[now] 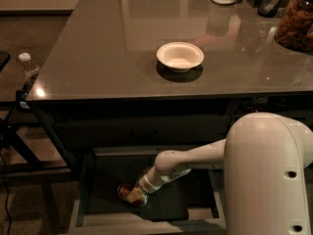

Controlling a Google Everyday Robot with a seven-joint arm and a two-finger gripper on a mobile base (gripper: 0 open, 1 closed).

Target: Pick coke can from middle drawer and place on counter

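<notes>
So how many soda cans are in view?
1: the small red aluminium coke can, in the wide dark grey middle drawer, left of centre, at the gripper. The arm may hide more.

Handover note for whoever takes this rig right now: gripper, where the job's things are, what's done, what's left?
Gripper: down inside the open middle drawer, right at the coke can; whether it has a grip cannot be told.
Coke can: low in the drawer, left of centre, at the gripper's tip.
Counter: holds a white bowl near the middle, with bare surface to the bowl's left.
Done: drawer open, arm reached in to the can.
Left: lift the can out, set it on the counter.
</notes>
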